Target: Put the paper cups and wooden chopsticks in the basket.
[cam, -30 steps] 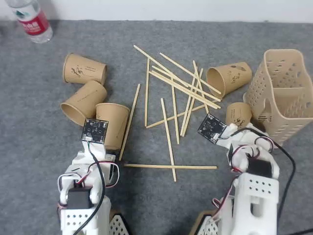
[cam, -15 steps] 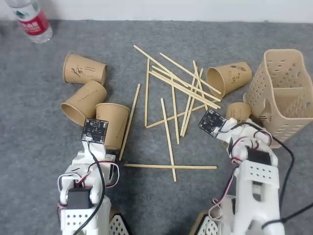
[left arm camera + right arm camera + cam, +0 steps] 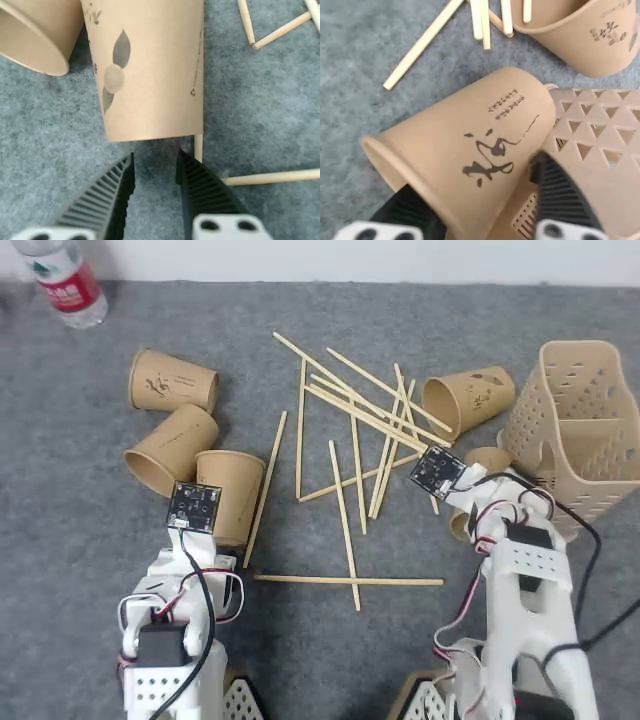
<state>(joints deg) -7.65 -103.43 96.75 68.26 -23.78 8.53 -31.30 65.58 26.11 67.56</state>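
My right gripper (image 3: 477,177) is closing on a tan paper cup (image 3: 470,130) that lies tilted against the beige basket (image 3: 590,135). From above, that cup (image 3: 490,460) sits right beside the basket (image 3: 585,420) under the right arm. Another cup (image 3: 470,398) lies on its side behind it. Several wooden chopsticks (image 3: 350,420) are scattered over the middle of the grey mat. Three more cups (image 3: 172,380) lie at the left. My left gripper (image 3: 155,157) is open just short of the base of the nearest one (image 3: 150,70), apart from it.
A plastic water bottle (image 3: 65,280) lies at the back left corner. One chopstick (image 3: 345,580) lies crosswise between the two arms, its end close to my left fingers (image 3: 272,176). A white wall borders the mat at the back.
The right arm has pushed forward and towards the basket, and the cup in its gripper has turned where it lies. The left arm has stayed still.
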